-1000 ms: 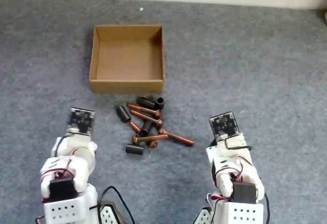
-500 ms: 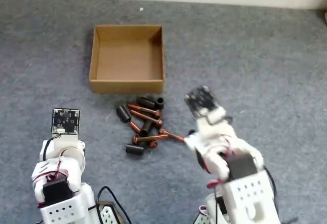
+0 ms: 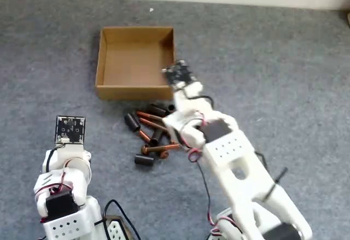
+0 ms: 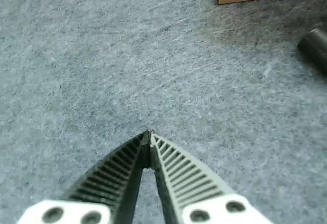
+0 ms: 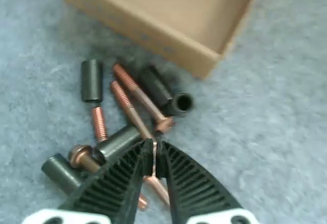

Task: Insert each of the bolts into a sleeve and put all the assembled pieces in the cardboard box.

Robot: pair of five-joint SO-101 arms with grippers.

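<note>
Right wrist view showed the right gripper [image 5: 155,149], ribbed jaws pressed together, poised just over the heap of bolts [image 5: 134,97] and sleeves [image 5: 92,80] lying beside the cardboard box [image 5: 138,27]. Descending closed, it would likely shove the heap instead of taking a piece, and the crossed bolts could drag neighbours or roll away. Bolts were copper-toned, threaded and flange-headed; sleeves were matt black hollow cylinders; the box was plain brown board, open-topped; the tabletop [image 5: 271,106] was fuzzy grey felt. The left gripper [image 4: 149,138], also closed, hung over bare felt.
</note>
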